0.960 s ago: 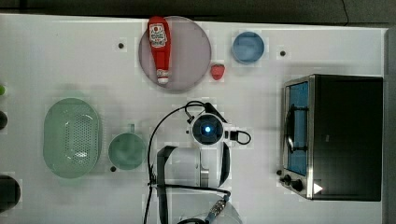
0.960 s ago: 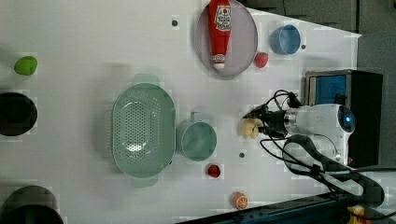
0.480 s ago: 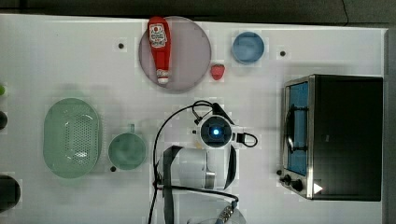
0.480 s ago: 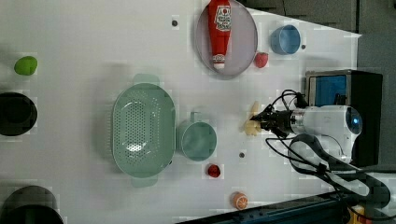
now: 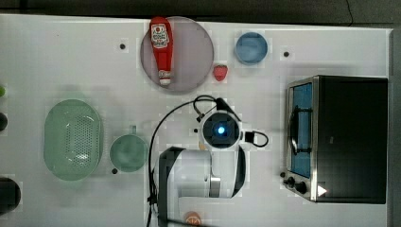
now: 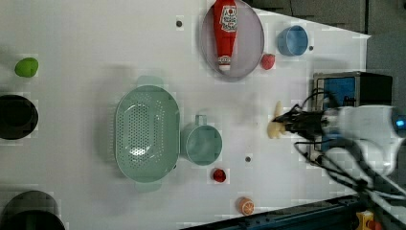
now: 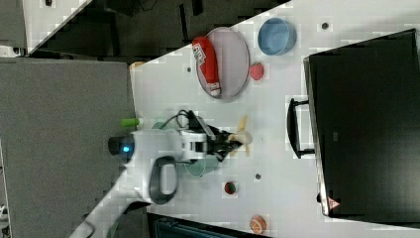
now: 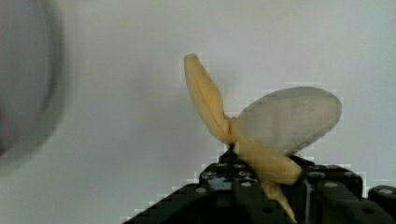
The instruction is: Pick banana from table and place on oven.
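The banana [image 6: 275,125], a pale yellow piece with a spread peel, is held at its lower end by my gripper [image 6: 288,125], which is shut on it. In the wrist view the banana [image 8: 261,135] rises from between the dark fingers [image 8: 224,183] above the white table [image 8: 116,116]. The right view shows the banana [image 7: 241,138] just ahead of the gripper [image 7: 227,144], in mid-table. In the top view my white wrist [image 5: 220,130] covers it. The black oven [image 5: 338,137] with its blue glass door stands at the top view's right, a short gap from the arm. The table [image 5: 71,61] spreads under everything.
A ketchup bottle [image 5: 161,47] lies on a grey plate [image 5: 191,52], with a strawberry [image 5: 219,72] and a blue bowl [image 5: 251,48] nearby. At the top view's left are a green colander [image 5: 73,139] and a green mug [image 5: 127,152]. An orange piece [image 5: 192,218] lies by the arm's base.
The gripper has closed on the banana. The arm has lifted it straight up off the table.
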{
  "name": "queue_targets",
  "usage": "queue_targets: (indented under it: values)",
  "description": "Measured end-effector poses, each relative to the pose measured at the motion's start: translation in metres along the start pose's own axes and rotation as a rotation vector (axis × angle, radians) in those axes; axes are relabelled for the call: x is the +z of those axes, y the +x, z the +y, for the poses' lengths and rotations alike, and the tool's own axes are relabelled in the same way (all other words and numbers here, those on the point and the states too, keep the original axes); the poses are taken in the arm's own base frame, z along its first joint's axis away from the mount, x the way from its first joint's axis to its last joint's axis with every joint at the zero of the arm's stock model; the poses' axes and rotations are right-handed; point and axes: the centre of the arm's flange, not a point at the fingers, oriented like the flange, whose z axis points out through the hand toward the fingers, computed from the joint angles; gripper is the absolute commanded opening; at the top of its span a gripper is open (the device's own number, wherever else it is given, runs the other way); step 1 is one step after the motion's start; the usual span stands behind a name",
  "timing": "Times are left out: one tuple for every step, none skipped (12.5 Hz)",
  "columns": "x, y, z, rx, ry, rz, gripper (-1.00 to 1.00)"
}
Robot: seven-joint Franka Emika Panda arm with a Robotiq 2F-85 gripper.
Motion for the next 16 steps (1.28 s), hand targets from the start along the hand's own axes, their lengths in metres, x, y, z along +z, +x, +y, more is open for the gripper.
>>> queue_targets:
  values:
    - [-0.037,0.003,-0.004,0.021,0.015,-0.011,-0.62]
    - [-0.08,0.001,-0.003,0.014,0.014,-0.008,-0.62]
    - [-0.128,-0.004,0.0,-0.003,0.004,0.001,-0.62]
    - [-0.176,-0.009,0.002,-0.008,0.006,0.002,-0.62]
    - [-0.225,-0.014,0.005,-0.009,0.031,0.016,-0.62]
    - [-0.271,-0.016,0.008,-0.008,0.073,0.048,-0.62]
    - [-0.308,-0.015,0.01,-0.004,0.109,0.071,-0.62]
    - [-0.338,-0.014,0.011,0.003,0.135,0.072,-0.62]
    - [-0.36,-0.008,0.013,0.011,0.153,0.087,-0.62]
    - [-0.366,0.0,0.015,0.019,0.152,0.104,-0.62]
    - [-0.36,0.011,0.019,0.03,0.141,0.105,-0.62]
    - [-0.349,0.027,0.024,0.043,0.137,0.088,-0.62]
    - [-0.333,0.05,0.035,0.063,0.113,0.067,-0.62]
    - [-0.308,0.077,0.052,0.076,0.074,0.032,-0.62]
    - [-0.281,0.106,0.071,0.087,0.046,-0.002,-0.62]
    - [-0.253,0.136,0.095,0.096,0.028,-0.028,-0.62]
